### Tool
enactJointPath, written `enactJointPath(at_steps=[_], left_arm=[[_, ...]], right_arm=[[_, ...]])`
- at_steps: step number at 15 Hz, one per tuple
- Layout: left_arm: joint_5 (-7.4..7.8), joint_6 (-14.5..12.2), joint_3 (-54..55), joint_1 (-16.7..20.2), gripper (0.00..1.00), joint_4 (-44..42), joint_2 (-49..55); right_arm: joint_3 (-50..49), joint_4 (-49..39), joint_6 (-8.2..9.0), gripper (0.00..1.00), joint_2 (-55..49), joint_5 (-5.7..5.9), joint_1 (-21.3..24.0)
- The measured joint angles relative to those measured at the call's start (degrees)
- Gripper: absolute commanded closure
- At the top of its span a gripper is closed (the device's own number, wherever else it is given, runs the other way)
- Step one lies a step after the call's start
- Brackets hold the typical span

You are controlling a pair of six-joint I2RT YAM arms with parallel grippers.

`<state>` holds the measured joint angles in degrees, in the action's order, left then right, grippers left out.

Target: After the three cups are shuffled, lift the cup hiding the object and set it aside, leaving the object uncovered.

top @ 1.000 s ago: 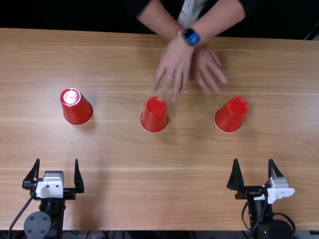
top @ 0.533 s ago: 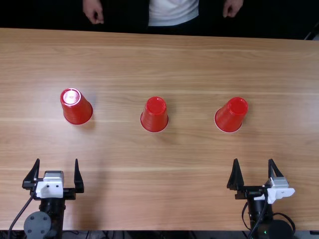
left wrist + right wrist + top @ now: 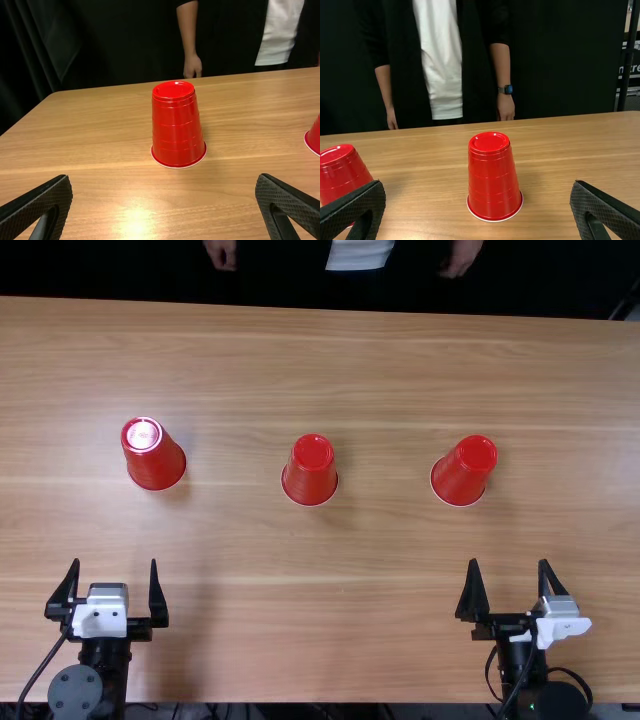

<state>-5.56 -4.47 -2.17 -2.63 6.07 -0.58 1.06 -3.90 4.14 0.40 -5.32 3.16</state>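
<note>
A light brown wooden table (image 3: 320,360) with long, straight grain runs across the top view, and a dark backdrop hangs beyond its far edge. Take that far edge as twelve o'clock.

Three red plastic cups stand upside down in a row across the middle of the table, well apart from one another. Each has its flat base up and its wide rim flat on the wood. The middle cup (image 3: 310,471) sits just left of the table's centre line. The left cup (image 3: 153,455) is at its nine o'clock and the right cup (image 3: 464,471) at its three o'clock. A bright glint of light lies on the base of the left cup. All three are upright on their rims with nothing touching them, and whatever lies beneath any of them is hidden.

The left claw (image 3: 114,566) is near the table's near edge, at about seven o'clock from the left cup and well apart from it. Its two flat black fingers are spread wide and point toward twelve o'clock, with nothing between them. In the left wrist view that cup stands ahead, between the fingertips.

The right claw (image 3: 508,566) is at about five o'clock from the right cup, also near the near edge and well clear of it. Its fingers are likewise parted and hold nothing.
</note>
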Motion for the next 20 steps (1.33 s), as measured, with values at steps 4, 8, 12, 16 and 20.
enactJointPath(at_steps=[4, 8, 12, 16, 20], left_arm=[[0.00, 0.0, 0.0, 0.0, 0.00, 0.0, 0.0], [0.00, 0.0, 0.0, 0.0, 0.00, -0.1, 0.0], [-0.11, 0.0, -4.2, 0.0, 0.00, 2.7, 0.0], [-0.28, 0.0, -25.0, 0.0, 0.00, 5.7, -12.9], [-0.72, 0.0, -41.1, 0.0, 0.00, 17.3, -25.7]], right_arm=[[0.0, 0.0, 0.00, 0.00, 0.0, -0.02, 0.0], [0.0, -1.8, 0.00, 0.00, 0.0, 0.00, 0.0], [7.9, -1.3, -2.19, 0.00, 0.0, 0.02, 0.0], [23.0, 3.8, -4.83, 0.00, 6.4, 0.02, 0.0], [40.1, 20.8, -5.60, 0.00, 21.3, -0.02, 0.8]])
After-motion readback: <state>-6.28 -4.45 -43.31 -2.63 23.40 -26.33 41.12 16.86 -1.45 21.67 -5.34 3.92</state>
